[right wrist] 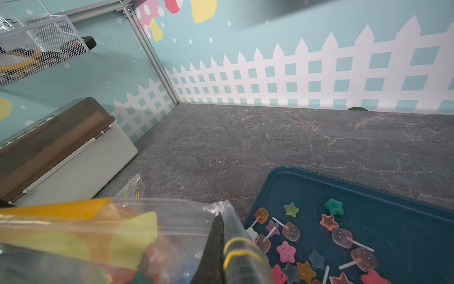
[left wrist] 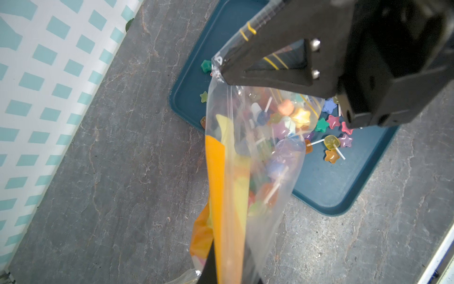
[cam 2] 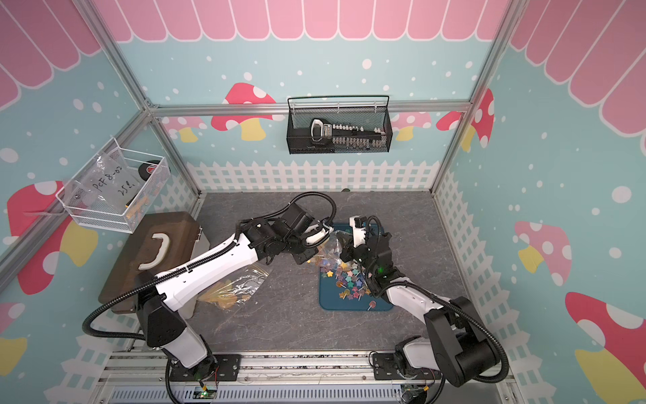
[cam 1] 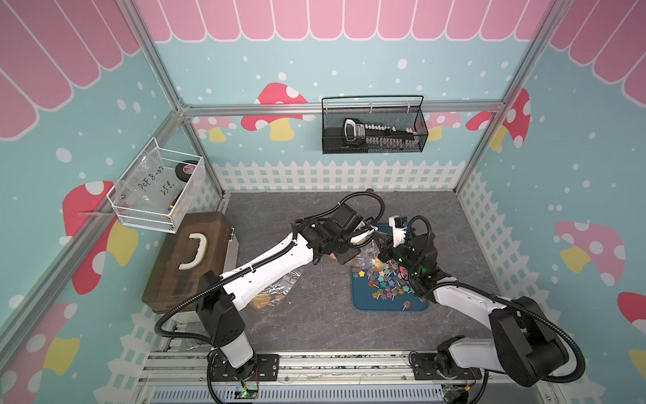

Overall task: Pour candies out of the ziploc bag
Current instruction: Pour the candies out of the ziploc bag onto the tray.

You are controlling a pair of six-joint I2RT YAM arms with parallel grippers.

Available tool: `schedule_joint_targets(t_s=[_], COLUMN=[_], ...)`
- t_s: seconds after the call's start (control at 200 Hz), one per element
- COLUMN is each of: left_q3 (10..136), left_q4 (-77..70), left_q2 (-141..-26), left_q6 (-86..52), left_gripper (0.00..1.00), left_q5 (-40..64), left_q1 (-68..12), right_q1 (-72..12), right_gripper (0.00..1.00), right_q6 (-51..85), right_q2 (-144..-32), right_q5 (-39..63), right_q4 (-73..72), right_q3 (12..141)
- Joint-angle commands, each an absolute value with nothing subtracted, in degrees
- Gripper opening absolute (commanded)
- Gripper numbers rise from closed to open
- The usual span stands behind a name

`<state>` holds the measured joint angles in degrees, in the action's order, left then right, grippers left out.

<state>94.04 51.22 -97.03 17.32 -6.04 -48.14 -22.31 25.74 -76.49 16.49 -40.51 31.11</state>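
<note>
Over tray (cam 1: 384,306) 10 o'clock side: ziploc bag (left wrist: 258,159) slung between left pincer (cam 1: 372,233) and right pincer (left wrist: 226,66), both clenched on plastic. Candies (cam 1: 384,280) partly on tray, many inside bag. Raise closed end, aim mouth toward 5 o'clock, shake gently.

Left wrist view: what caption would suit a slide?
Right end effector pinches the ziploc bag above a blue tray strewn with colourful candies.

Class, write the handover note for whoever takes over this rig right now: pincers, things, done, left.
Pincers: left pincer shut on the ziploc bag; right pincer shut on the same bag.
Where: the bag hangs over the blue tray.
Done: many lollipop candies lie on the tray.
Left: more candies are inside the bag; tip them out.
</note>
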Motion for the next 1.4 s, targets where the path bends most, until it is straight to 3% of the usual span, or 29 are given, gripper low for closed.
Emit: schedule_joint_targets(t_s=[0.0,0.59,1.391], left_q3=[97.46,104.56,111.43], left_q4=[50.55,53.46,57.81], left_q2=[-96.84,-100.85,-104.35], left_q6=[19.41,20.47,21.91], left_gripper=[0.0,0.0,0.0], left_q5=[-8.3,-9.14,-11.36], left_q1=[-48.52,-48.6,-50.43], right_q1=[-20.42,-16.79,-14.7], right_gripper=[0.0,0.0,0.0], right_q6=[27.22,30.47,31.07], right_q2=[-78.84,-89.92,-94.95], right_q5=[16.49,22.94,26.02], right_q4=[-44.72,-54.14,-57.48], right_q3=[30.22,31.35,32.11])
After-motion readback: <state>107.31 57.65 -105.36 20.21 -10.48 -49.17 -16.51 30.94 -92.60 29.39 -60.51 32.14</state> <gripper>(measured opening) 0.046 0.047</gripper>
